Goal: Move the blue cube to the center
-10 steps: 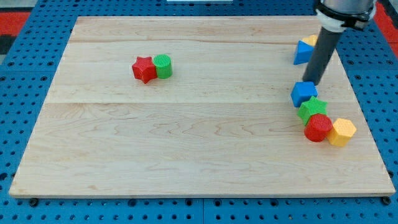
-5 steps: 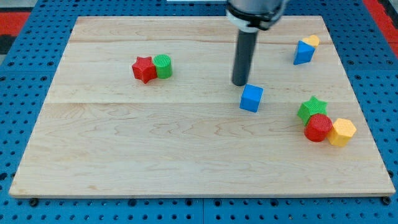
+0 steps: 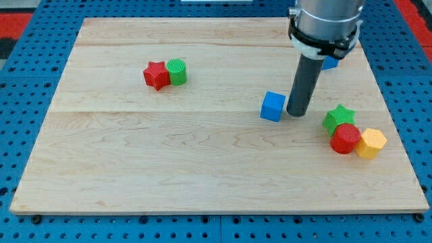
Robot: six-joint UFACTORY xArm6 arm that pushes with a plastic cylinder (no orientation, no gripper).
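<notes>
Sitting just to the view's left of my tip [image 3: 297, 113]: blue cube [image 3: 273, 106]

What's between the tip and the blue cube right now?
Nothing. In the camera view my tip stands just off the view's right side of the blue cube, with only a sliver of bare board between them; contact can't be told.

A pale wooden desk [image 3: 202, 169] fills most of my view, made of wide planks laid side by side with faint seams running from the view's left to the view's right and a fine, light grain. It rests on a blue pegboard base [image 3: 27, 135] dotted with regular rows of small holes, which frames it on every side. Red patches [image 3: 13, 20] show at both top corners. The light is even and soft.
</notes>
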